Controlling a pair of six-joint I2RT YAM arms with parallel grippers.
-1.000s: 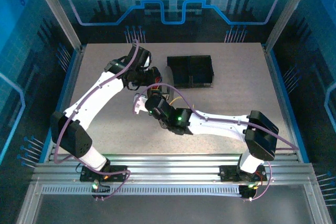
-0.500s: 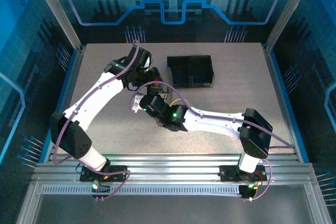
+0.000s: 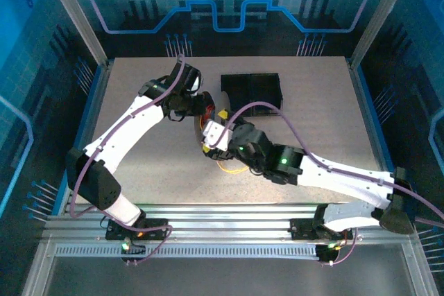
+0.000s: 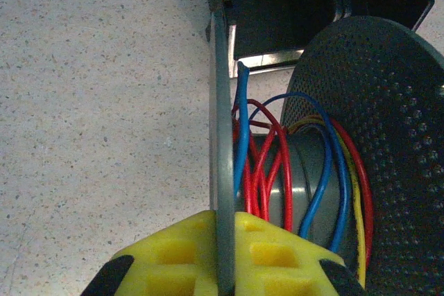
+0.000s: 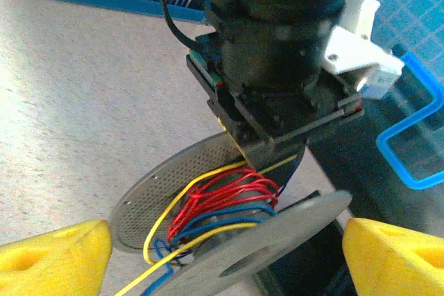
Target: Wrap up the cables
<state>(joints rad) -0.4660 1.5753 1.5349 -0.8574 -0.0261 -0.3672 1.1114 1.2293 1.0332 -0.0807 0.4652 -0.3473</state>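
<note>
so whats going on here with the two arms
The left gripper is shut on one flange of a grey spool. Red, blue and yellow cables are partly wound round its core. The right gripper stands open beside the spool, holding nothing, and some loose yellow cable lies on the table near it.

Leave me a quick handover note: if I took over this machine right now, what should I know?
Left tool: shut on one flange of the grey spool.
Right tool: open, empty, facing the spool.
Done: red cable, blue cable and yellow cable each have turns around the core.
Left: a loose yellow tail lies on the table; it probably needs winding in.
</note>
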